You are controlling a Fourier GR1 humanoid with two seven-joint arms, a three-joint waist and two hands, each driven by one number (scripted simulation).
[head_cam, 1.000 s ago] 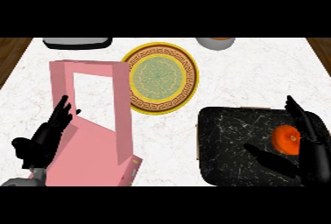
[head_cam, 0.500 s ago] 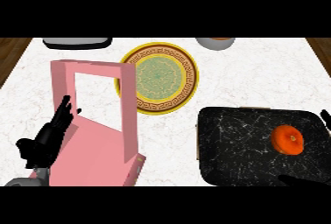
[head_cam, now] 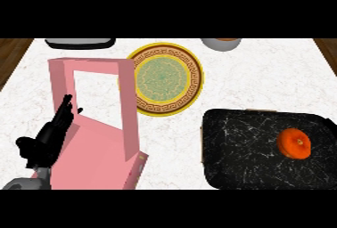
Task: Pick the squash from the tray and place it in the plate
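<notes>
Squash (head_cam: 295,143) position: on the tray (head_cam: 250,147), toward its right side, far to the right of your left hand (head_cam: 45,141) and well apart from it. Nothing touches it; the pick is not yet begun.

Left hand: at the view's lower left, fingers straight, close together and pointing up, holding nothing. It sits against or just beside the pink stand (head_cam: 99,147); contact cannot be confirmed. Treat it as parked.

Right hand: not in view, so its state cannot be told.

Plate (head_cam: 164,80): ahead and to the right of the left hand, just past the stand's upright, near the tray's far left corner but apart from it. It is bare.

Recommendations, judged from this layout:
- Use your right hand, since the squash lies on that side. Bring it over the tray with the fingers spread before you descend.
- The squash looks round and somewhat flattened and may roll. Come down from above and curl fingers and thumb round its widest part.
- Lift clear of the tray's rim before you travel toward the plate.
- Aim for the plate's centre. The stand's upright is just beside the plate's left rim, so do not overshoot.
- Leave the left hand where it rests.
</notes>
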